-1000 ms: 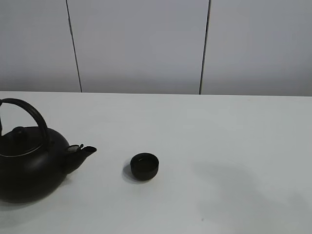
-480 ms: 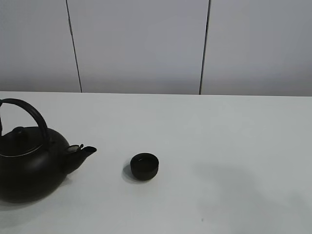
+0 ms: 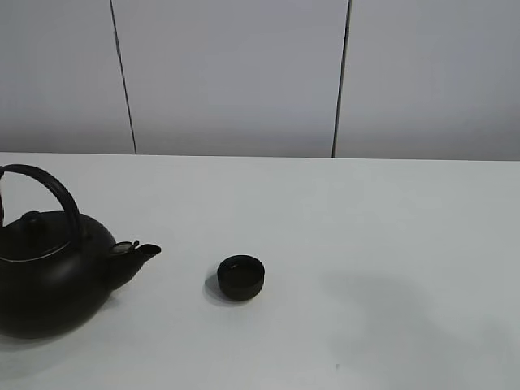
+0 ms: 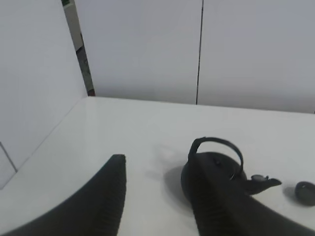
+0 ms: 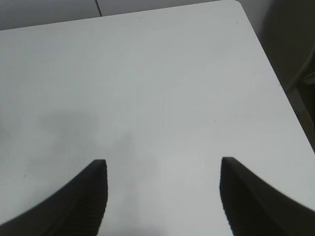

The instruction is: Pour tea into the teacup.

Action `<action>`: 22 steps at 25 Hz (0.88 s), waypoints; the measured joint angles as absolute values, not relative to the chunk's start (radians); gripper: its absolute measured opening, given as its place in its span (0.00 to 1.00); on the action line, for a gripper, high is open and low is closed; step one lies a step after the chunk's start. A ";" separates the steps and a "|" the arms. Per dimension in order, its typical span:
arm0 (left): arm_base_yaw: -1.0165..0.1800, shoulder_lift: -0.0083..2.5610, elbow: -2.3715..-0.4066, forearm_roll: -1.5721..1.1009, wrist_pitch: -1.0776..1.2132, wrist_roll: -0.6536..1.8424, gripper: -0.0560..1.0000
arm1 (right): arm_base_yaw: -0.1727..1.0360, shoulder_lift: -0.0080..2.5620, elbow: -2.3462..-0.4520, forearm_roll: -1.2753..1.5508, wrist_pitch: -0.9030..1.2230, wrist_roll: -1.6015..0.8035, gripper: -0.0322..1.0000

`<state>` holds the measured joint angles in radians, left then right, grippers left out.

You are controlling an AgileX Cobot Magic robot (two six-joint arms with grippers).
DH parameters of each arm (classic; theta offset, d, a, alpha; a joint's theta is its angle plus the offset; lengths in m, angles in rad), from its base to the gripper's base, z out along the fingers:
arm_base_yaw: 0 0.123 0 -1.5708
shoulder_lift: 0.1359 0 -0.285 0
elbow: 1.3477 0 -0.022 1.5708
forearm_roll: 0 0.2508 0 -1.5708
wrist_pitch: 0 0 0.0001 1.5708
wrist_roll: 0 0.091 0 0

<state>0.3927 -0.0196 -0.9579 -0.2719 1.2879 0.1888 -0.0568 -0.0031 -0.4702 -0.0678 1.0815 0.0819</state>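
Observation:
The teacup [image 3: 240,276], a small black handleless cup, stands on the white table near the middle. To its left sits the large black kettle [image 3: 49,272], handle arched up and spout [image 3: 140,252] pointing toward the cup. Neither gripper appears in the exterior high view. In the left wrist view my left gripper [image 4: 156,164] is open and empty, some way back from the kettle [image 4: 216,164], with the teacup [image 4: 306,192] beyond the spout. One finger [image 4: 216,206] overlaps the kettle's body. My right gripper [image 5: 162,164] is open over bare table, holding nothing.
The white table [image 3: 366,227] runs back to a grey panelled wall [image 3: 236,73]. Its right edge and corner [image 5: 238,7] show in the right wrist view, with a dark drop beyond. A side wall panel [image 4: 34,88] borders the table's left.

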 joint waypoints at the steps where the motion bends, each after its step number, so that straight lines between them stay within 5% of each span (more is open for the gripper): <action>1: 0.389 -0.020 -0.930 -0.262 1.289 0.189 0.34 | -0.057 -0.003 -0.470 -0.068 1.081 0.082 0.47; 22: 0.087 -0.019 -0.497 -0.155 1.163 0.164 0.34 | -0.057 -0.003 -0.470 -0.067 1.081 0.082 0.47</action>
